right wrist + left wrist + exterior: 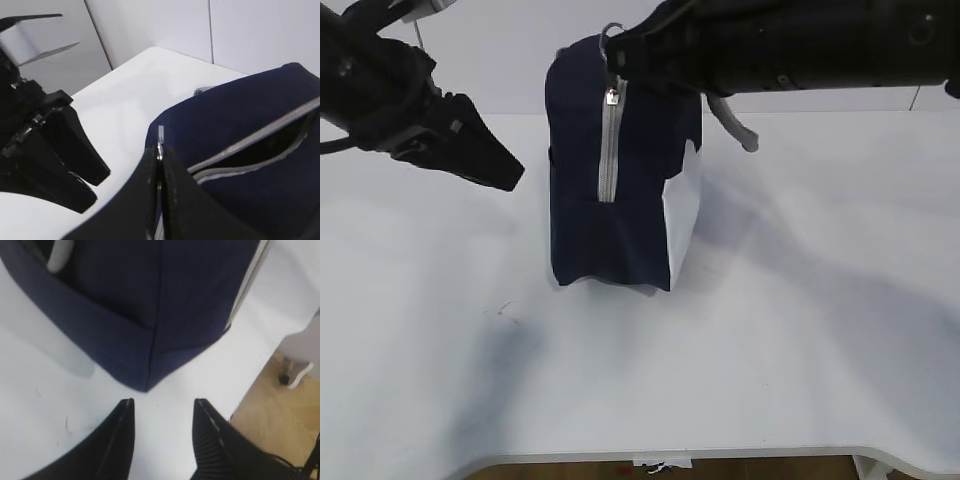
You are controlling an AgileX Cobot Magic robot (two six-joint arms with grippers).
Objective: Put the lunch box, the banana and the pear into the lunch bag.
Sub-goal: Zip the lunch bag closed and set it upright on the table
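Plainly, we had our right gripper [159, 165] pinched shut on the ring pull [160, 142] of the grey zipper [609, 150], at the top of the navy lunch bag [610, 220] standing on the white table [770, 350]. Our left gripper [162, 427] hung parted and empty just beside the bag's corner. We saw no lunch box, banana or pear (perhaps already inside). We feared that a hard tug, unbraced, would tip the bag.

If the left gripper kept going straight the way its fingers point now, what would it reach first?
Most likely the lunch bag: in the left wrist view the left gripper, open and empty, points at the bag's navy corner, with only bare table between. Depth is unclear.
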